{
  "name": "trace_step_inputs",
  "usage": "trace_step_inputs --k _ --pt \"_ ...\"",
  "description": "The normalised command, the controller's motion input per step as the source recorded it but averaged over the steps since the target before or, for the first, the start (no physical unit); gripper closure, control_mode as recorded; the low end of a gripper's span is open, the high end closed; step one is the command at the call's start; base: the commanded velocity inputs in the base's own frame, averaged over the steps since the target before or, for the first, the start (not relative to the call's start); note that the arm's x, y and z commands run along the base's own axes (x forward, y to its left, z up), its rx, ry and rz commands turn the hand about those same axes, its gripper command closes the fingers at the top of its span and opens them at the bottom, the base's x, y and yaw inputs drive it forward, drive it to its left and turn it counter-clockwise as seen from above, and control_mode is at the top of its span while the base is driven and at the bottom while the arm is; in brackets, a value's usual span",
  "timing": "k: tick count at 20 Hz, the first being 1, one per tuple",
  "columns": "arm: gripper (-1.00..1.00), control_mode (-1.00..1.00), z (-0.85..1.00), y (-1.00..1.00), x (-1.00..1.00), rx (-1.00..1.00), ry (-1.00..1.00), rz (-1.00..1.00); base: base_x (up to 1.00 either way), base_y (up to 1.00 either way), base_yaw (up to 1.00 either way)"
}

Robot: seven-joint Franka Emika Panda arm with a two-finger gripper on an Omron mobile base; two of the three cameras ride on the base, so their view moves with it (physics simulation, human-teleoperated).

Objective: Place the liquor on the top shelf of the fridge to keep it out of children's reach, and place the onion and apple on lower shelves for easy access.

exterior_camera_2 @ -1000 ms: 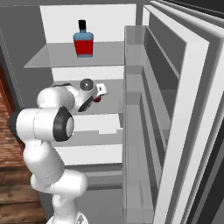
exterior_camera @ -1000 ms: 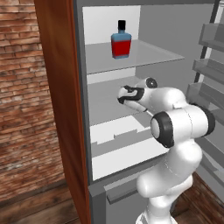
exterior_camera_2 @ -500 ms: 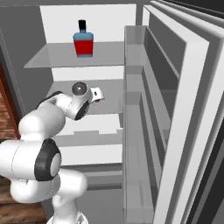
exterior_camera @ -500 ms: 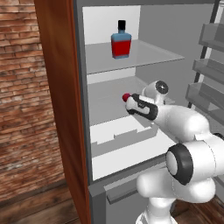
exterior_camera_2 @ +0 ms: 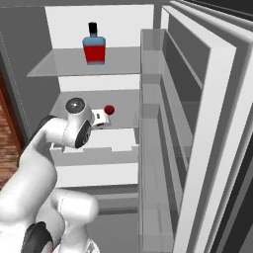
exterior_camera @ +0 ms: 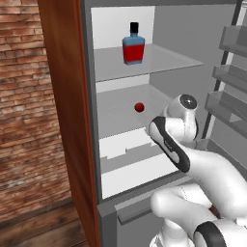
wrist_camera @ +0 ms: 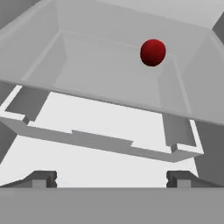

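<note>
From my seat the gripper (wrist_camera: 111,177) is nearest: in the hand view its two dark finger tips (wrist_camera: 41,178) stand far apart at the bottom, jaws spread wide with nothing between them. In the right base view the hand sits just short of the front edge of the lower shelf (exterior_camera_2: 121,111), near the apple (exterior_camera_2: 109,109) but apart from it.

Just past the finger tips I see the stepped white drawer fronts (wrist_camera: 96,142), then the front lip of the lower shelf running across the view, tilted a little. Above that lip the shelf surface is open to both side walls and to the back; the apple (wrist_camera: 152,52) rests on it a little right of centre in the hand view, with bare board around it.

In the left base view the apple (exterior_camera: 139,107) is a small, smooth, dark red ball sitting alone on the grey board, well back from the edge, around the middle of the shelf's depth.

Higher and farther in, the liquor (exterior_camera: 133,46) stands upright on the top shelf (exterior_camera: 169,60): red body, pale blue shoulders, black cap, set toward the back with clear board in front of it.

On the right the open door racks (exterior_camera_2: 153,148) run close beside the shelves, narrowing the room on that side. On the left the reddish wooden cupboard (exterior_camera: 65,106) edges the opening.
</note>
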Motion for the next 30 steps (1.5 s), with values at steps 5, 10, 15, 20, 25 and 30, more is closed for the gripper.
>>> trace_step_inputs --k 5,10,15,20,25,30 --pt "-1.00 -1.00 0.53 0.00 -1.00 0.00 0.16 0.00 0.00 0.00 0.00" --pt "-1.00 -1.00 0.51 0.00 -0.98 0.00 0.13 0.00 0.00 0.00 0.00" --pt "-1.00 -1.00 0.38 0.00 -0.87 0.00 0.11 0.00 0.00 0.00 0.00" --pt "-1.00 -1.00 0.34 0.00 -0.64 0.00 0.05 0.00 0.00 0.00 0.00" --pt "-1.00 -1.00 0.51 0.00 -0.44 0.00 0.00 0.00 0.00 0.00 0.00" --pt "-1.00 -1.00 0.59 0.00 -0.31 0.00 0.00 0.00 0.00 0.00 0.00"
